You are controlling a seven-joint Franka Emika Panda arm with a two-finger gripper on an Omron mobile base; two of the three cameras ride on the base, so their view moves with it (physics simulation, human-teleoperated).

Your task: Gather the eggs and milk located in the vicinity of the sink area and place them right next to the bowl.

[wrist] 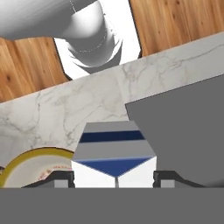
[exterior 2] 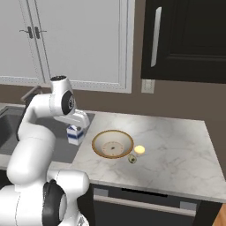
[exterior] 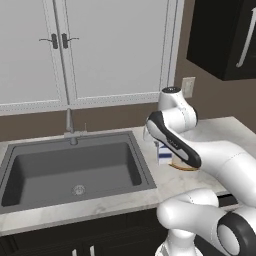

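Observation:
The milk, a small white carton with a blue band, is held up in the air near the sink's right edge, left of the bowl. My gripper holds it raised above the counter. In the hand view the milk fills the gap between the two fingertips, which press on its sides. The golden-rimmed bowl lies just beside it. One of the eggs, small and pale yellow, lies on the counter right of the bowl. The arm partly hides the milk in the left base view.
The dark grey sink with its thin faucet lies left of the carton. A small dark rounded thing sits at the bowl's front right. Marble counter stretches right. A dark cabinet hangs above.

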